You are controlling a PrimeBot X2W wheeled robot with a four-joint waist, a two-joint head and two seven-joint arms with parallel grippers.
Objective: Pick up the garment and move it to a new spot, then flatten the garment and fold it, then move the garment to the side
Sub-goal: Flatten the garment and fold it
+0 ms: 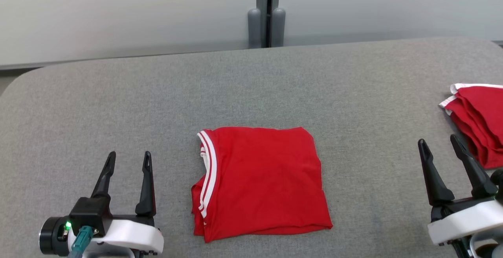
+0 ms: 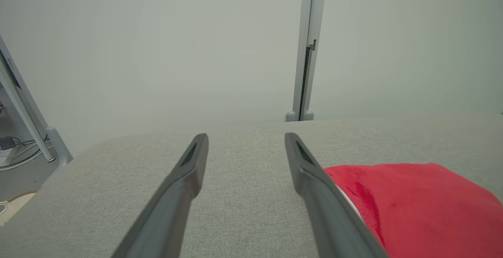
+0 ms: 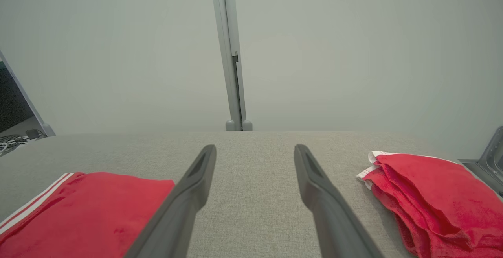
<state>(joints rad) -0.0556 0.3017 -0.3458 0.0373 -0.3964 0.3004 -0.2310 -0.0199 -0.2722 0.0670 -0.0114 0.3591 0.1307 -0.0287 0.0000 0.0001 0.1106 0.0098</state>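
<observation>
Grey padded table (image 1: 251, 85) is carrying your folded red garment (image 1: 259, 183) at its middle; your left gripper (image 1: 129, 155) and right gripper (image 1: 439, 140) are hovering either side, fingers spread and empty, a second red pile (image 1: 479, 120) lying beside the right.

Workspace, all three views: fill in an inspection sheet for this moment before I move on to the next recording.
Surface: grey fabric-covered table, flat.
Job's things: folded red garment with white trim, lying near the table's front middle, untouched.
Clutter: stack of red garments at the table's right edge, apart from the folded one.
End effectors: left end effector open and empty, left of the folded garment; right end effector open and empty, between that garment and the stack.
Cables: teal plug at the left wrist; loose cables low down beyond the table's left corner.
Surroundings: pale wall panels joined by a grey post.
</observation>
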